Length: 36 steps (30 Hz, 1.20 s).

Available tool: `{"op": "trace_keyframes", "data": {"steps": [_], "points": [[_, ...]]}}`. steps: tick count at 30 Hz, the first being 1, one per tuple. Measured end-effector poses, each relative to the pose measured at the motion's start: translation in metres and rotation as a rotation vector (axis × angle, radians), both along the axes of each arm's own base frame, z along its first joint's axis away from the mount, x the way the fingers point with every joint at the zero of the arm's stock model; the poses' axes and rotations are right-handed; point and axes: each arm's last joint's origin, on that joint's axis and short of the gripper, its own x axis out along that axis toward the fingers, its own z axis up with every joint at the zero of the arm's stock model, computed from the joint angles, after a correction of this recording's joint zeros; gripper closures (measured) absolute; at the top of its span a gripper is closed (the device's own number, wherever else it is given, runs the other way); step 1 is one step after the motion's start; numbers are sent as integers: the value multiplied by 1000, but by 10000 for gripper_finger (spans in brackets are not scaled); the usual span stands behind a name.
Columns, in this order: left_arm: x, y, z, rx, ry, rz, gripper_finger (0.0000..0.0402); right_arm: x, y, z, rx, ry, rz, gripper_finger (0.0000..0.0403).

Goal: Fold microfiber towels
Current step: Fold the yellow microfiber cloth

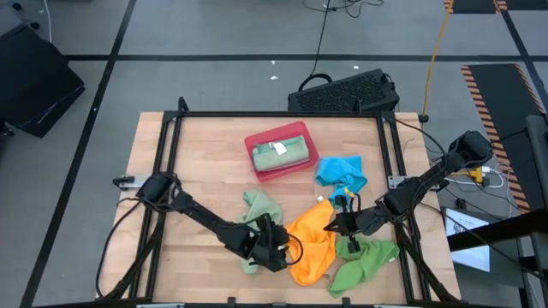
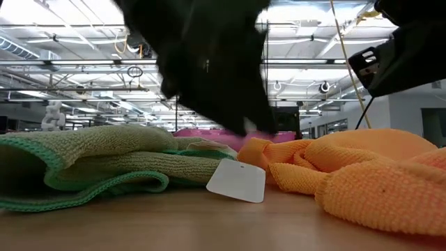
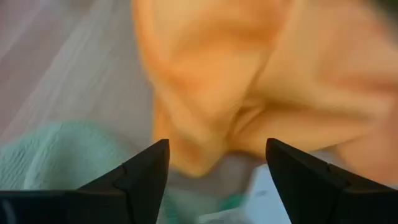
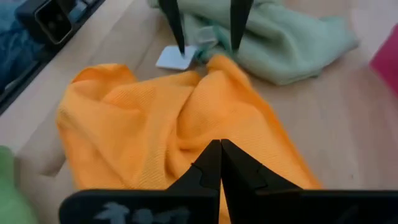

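Observation:
An orange towel (image 1: 312,244) lies crumpled on the table's near middle. A sage green towel (image 1: 259,210) lies to its left, a bright green one (image 1: 364,261) to its right and a bright blue one (image 1: 341,171) behind it. My left gripper (image 4: 207,46) is open, pointing down over the orange towel's corner (image 3: 205,124), beside a white tag (image 4: 176,57). My right gripper (image 4: 219,144) is shut over the orange towel's right part. A folded sage green towel (image 1: 278,152) lies in the red tray (image 1: 257,164). My right gripper's shut fingertips stand over the orange towel (image 4: 186,124), slanting in from the table's right; I cannot tell whether they touch it. My left gripper touches nothing.
The red tray stands at the far middle of the table. A black frame (image 1: 282,115) runs around the tabletop. Bare wood (image 1: 197,154) lies at the far left. A dark keyboard-like case (image 1: 342,92) sits beyond the far edge.

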Motion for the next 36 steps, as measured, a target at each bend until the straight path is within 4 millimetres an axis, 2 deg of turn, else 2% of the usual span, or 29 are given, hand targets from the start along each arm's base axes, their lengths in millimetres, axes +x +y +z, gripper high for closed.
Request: {"op": "trace_keyframes", "data": {"steps": [4, 7, 13, 16, 23, 26, 30, 36], "points": [[5, 4, -8, 9, 7, 9, 156, 0, 0, 0, -24, -11, -2, 403], [8, 7, -13, 36, 11, 1, 196, 1, 0, 1, -53, -24, 21, 403], [7, 5, -10, 84, 1, -34, 329, 2, -1, 2, -73, -40, 33, 403], [2, -2, 0, 92, -14, -74, 387, 2, -1, 2, -79, -41, 37, 403], [-15, -19, 44, 177, -138, -93, 378, 7, 2, -1, -15, -55, -4, 391], [-23, -26, 64, 218, -198, -124, 387, 15, 7, -7, 22, -76, -14, 363], [-31, -35, 79, 243, -246, -163, 395, 25, 14, -17, 14, -116, 4, 313], [-36, -39, 93, 253, -308, -150, 371, 36, 21, -21, 10, -230, 43, 252]]}}
